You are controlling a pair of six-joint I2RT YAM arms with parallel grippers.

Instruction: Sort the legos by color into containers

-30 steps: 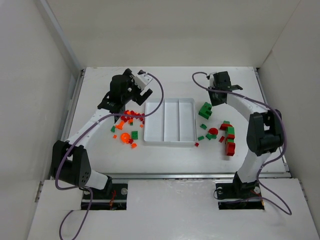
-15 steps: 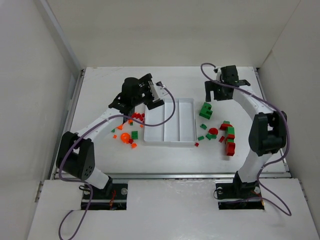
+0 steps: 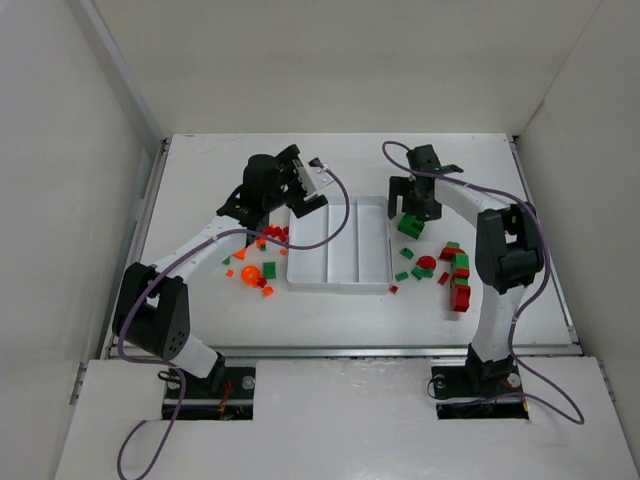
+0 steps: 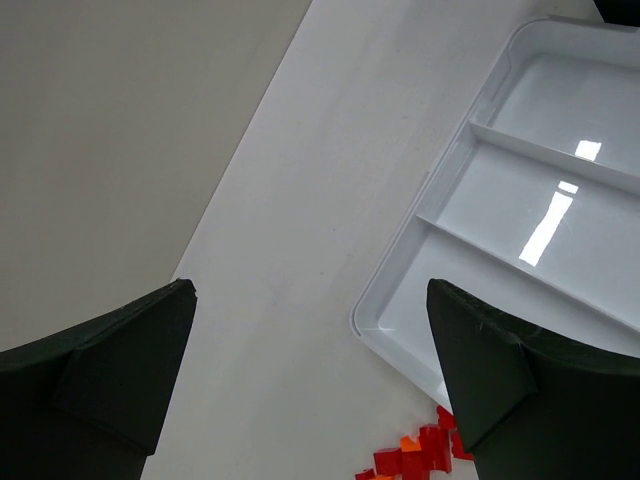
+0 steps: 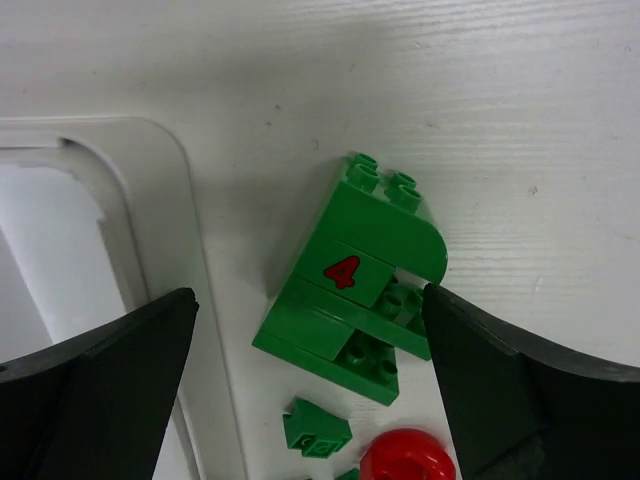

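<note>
On the left of the white table [image 3: 200, 300] we see a loose heap of small bright orange and dark red plastic bricks [image 3: 264, 237]. It lies just beside the left long side of the tray. An orange round piece [image 3: 248, 272] and a small green square brick [image 3: 270, 269] sit at its near end.

Over the far end of that heap hangs the left gripper [image 3: 304, 186]. In its wrist view the two dark fingers [image 4: 120, 370] stand wide apart and hold nothing. Between them we see bare table and the tray's corner.

In the middle lies the white shallow rectangular plastic tray [image 3: 340, 288]. Two thin walls [image 4: 540, 158] split it lengthwise into three long narrow compartments. Every brick we can see lies on the table, outside it.

Just right of the tray's far right corner, the right gripper [image 3: 412, 206] is over a large green plastic brick with a red figure 4 [image 5: 350, 290]. Its fingers [image 5: 110, 380] are spread wide, one on each side of that brick. We cannot tell whether they touch it. They grip nothing.

Nearer to us lie a small green piece [image 5: 318, 428] and a red round piece [image 5: 405, 462]. Farther right on the table sits a scattered group of green and dark red bricks [image 3: 458, 276], well apart from the tray.
</note>
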